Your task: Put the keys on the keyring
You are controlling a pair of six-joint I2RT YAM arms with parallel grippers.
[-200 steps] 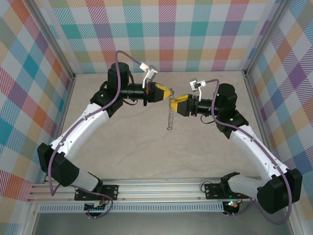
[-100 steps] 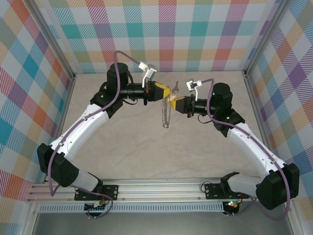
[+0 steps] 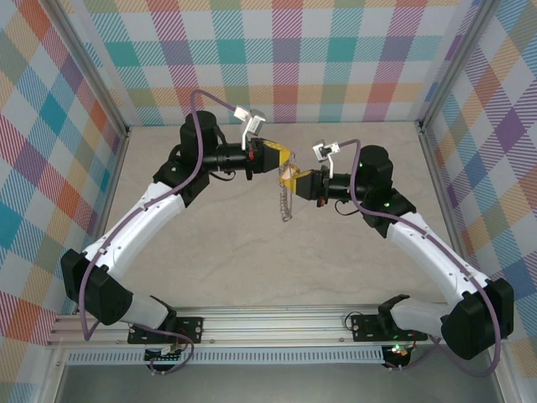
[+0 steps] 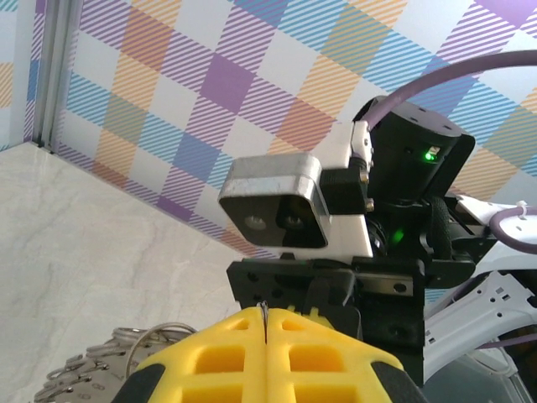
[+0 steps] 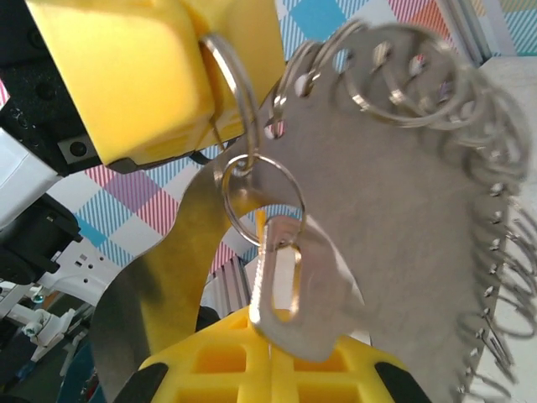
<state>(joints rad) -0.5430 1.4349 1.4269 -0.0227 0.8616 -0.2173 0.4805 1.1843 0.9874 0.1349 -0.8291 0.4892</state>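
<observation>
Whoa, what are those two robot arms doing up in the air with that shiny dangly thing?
They're working together above the table. The left claw is pinching the keyring, a flat metal piece edged with lots of little loops, and it dangles down. The right claw is shut on a small key and holds it right at one of the loops. I can't tell if the key is fully threaded on.

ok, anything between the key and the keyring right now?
Nothing visible. The right fingers pinch the key right against a small split ring of the keyring, which hangs from the left fingers. Whether the key is threaded on yet, I cannot tell.
</observation>
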